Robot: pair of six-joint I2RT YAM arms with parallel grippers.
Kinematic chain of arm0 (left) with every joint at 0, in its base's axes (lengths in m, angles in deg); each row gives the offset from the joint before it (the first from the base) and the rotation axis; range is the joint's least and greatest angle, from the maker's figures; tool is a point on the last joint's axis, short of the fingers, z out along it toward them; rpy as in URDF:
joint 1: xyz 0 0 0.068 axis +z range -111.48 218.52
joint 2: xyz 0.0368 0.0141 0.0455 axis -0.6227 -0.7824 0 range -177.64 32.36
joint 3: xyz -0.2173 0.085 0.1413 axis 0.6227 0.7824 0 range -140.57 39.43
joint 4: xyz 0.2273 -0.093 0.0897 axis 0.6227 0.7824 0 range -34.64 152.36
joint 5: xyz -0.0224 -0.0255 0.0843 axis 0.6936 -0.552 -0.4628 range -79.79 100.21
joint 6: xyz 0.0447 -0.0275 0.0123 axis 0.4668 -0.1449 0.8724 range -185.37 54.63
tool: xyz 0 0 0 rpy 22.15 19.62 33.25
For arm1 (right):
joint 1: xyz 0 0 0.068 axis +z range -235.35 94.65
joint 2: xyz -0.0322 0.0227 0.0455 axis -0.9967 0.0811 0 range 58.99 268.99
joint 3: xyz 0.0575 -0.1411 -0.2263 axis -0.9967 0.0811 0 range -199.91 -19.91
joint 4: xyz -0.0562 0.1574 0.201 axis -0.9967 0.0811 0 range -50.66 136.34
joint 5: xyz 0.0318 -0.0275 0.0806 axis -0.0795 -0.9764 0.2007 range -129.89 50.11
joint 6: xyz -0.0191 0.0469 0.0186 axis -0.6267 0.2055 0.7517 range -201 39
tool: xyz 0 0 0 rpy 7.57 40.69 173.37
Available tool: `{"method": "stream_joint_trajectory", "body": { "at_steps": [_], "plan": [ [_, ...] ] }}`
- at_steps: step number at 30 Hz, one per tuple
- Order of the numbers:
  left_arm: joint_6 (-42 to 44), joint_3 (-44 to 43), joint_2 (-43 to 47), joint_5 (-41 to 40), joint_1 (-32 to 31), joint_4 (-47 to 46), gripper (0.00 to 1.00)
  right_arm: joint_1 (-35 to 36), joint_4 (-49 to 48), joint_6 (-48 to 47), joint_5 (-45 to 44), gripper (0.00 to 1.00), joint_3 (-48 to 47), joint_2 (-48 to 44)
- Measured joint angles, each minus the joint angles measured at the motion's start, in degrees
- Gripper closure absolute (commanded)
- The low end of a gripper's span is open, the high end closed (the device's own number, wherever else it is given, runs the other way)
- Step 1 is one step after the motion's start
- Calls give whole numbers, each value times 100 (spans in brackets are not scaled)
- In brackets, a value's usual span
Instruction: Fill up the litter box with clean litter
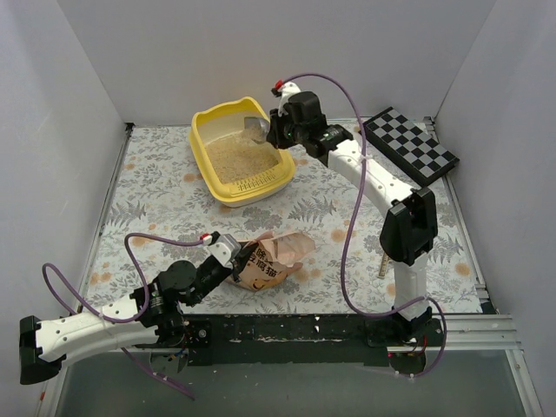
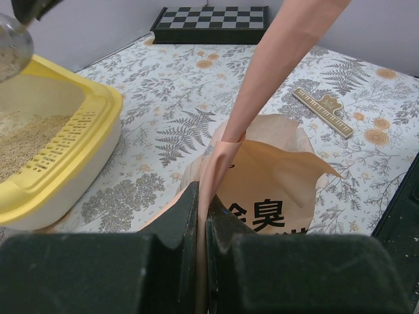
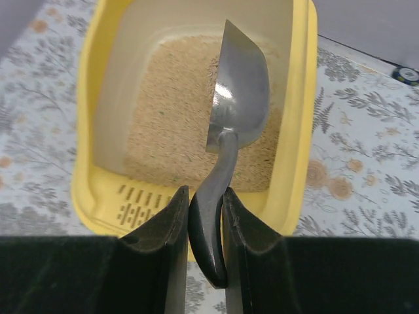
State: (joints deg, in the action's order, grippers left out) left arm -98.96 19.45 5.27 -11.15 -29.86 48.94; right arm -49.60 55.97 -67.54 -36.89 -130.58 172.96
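The yellow litter box stands at the back of the table with pale beige litter covering its floor; it also shows in the right wrist view and the left wrist view. My right gripper is shut on the handle of a silver metal scoop, held tilted above the litter inside the box. My left gripper is shut on the edge of the orange-pink litter bag, which lies on the table near the front.
A black-and-white checkered board lies at the back right, also in the left wrist view. A small wooden ruler lies right of the bag. White walls enclose the floral table top.
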Motion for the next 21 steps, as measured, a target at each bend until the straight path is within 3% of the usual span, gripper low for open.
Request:
{"method": "stream_joint_trajectory", "body": {
  "at_steps": [6,13,21],
  "plan": [
    [-33,0,79,-131,0,13,100,619,431,-1600,-1141,99,13,144],
    [-33,0,81,-184,0,17,100,1285,122,-3246,-2090,99,269,101],
    [-31,-13,50,-184,0,22,100,1471,-345,-4457,-2883,99,1130,-348]
  ]
}}
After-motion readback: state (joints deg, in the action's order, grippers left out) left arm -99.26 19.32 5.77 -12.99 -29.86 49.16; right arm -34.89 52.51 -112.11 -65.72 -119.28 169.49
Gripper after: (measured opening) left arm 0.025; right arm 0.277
